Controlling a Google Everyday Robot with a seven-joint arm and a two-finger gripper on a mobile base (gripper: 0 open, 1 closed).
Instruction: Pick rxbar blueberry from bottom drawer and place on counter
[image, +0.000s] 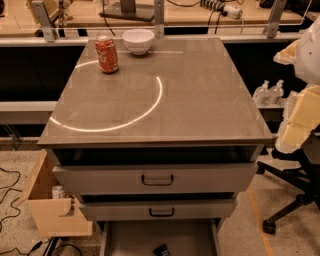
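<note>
We log the rxbar blueberry (161, 249) in the open bottom drawer (131, 237), 6 o'clock. Glossy counter (200, 100): soda can (107, 54) and white bowl (138, 40), 11 o'clock. Gripper (300, 119) at 3 o'clock, off the counter; we cannot tell its opening.

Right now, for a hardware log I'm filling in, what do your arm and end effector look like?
The arm shows only at the right edge: a rounded white shell above pale cream, angular blocks. No cables or markings show on it. The end effector cannot be told apart there.
</note>
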